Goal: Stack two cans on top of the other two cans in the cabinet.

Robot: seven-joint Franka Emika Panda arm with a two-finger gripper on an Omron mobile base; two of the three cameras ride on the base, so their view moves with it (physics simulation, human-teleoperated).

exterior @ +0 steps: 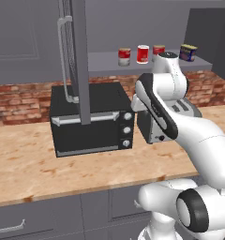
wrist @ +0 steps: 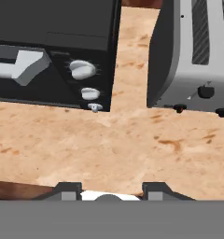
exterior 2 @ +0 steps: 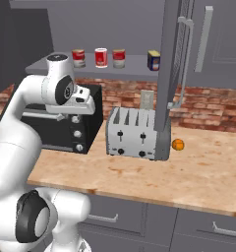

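Observation:
On the grey shelf (exterior: 105, 61) of the cabinet stand three red-and-white cans (exterior: 124, 56) (exterior: 143, 54) (exterior: 158, 49) in a row, the rightmost partly behind my arm. From the right base they are cans (exterior 2: 78, 58) (exterior 2: 101, 57) (exterior 2: 119, 58). The squat dark-blue can with a yellow label (exterior: 188, 52) (exterior 2: 154, 60) stands apart to their right. No can is on top of another. My gripper (wrist: 111, 192) hangs well below the shelf, facing the counter between the toaster oven and the toaster; its fingertips (wrist: 67, 190) stand apart with nothing between them.
The tall cabinet door (exterior: 80, 61) (exterior 2: 170, 74) stands open, edge-on, with its long bar handle (exterior: 63, 61) (exterior 2: 183, 64). Below the shelf sit a black toaster oven (exterior: 88, 119) (wrist: 48, 42), a silver toaster (exterior 2: 134, 133) (wrist: 193, 51) and a small orange (exterior 2: 177, 144) on the wooden counter (exterior: 39, 164).

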